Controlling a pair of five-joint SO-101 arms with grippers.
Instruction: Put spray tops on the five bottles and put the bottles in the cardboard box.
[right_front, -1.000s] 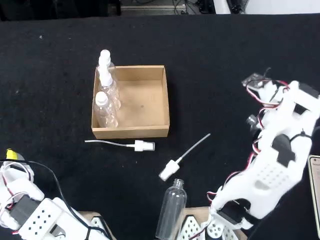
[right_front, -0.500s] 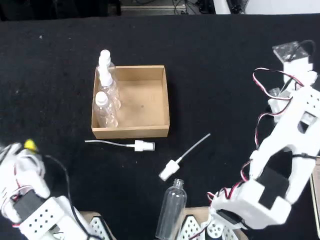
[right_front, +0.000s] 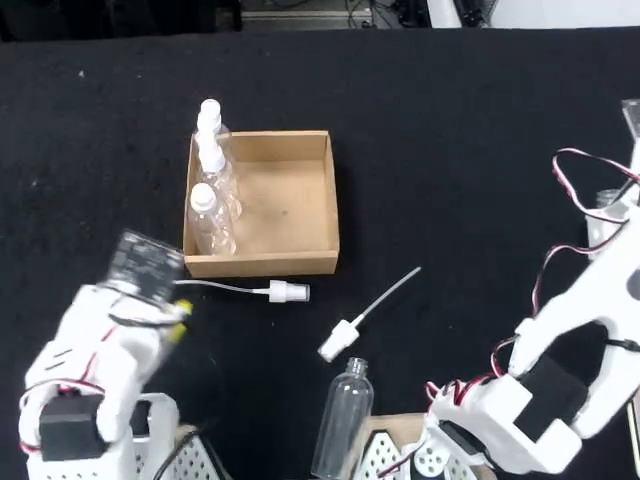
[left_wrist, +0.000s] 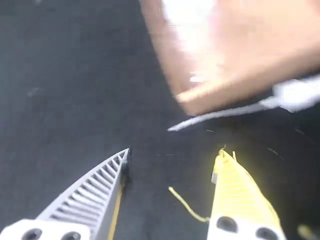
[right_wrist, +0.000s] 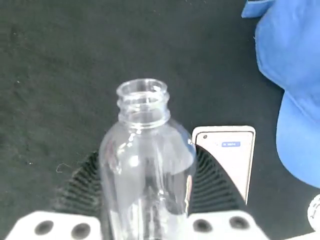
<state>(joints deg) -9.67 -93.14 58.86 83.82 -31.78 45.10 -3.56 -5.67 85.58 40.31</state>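
The cardboard box (right_front: 300, 200) holds three clear bottles with white spray tops (right_front: 213, 190) along its left wall. In front of it lie two loose spray tops: one (right_front: 285, 292) near the front wall, another (right_front: 340, 338) farther right. An uncapped bottle (right_front: 343, 415) lies at the near edge. My left gripper (right_front: 178, 325) (left_wrist: 174, 152) hangs open over the mat just off the box's front left corner (left_wrist: 235, 55), the spray top's thin tube (left_wrist: 220, 114) ahead of it. At the far right my right gripper (right_front: 612, 215) (right_wrist: 145, 170) is shut on an open-necked clear bottle (right_wrist: 145, 145).
A phone (right_wrist: 225, 150) and a blue cloth (right_wrist: 290, 75) lie on the black mat below the right gripper. The arms' bases stand at the near edge (right_front: 400, 455). Open mat stretches behind and to the right of the box.
The left arm has swung up from the near left corner toward the box's front left corner. The right arm has carried its bottle farther right and away from the middle.
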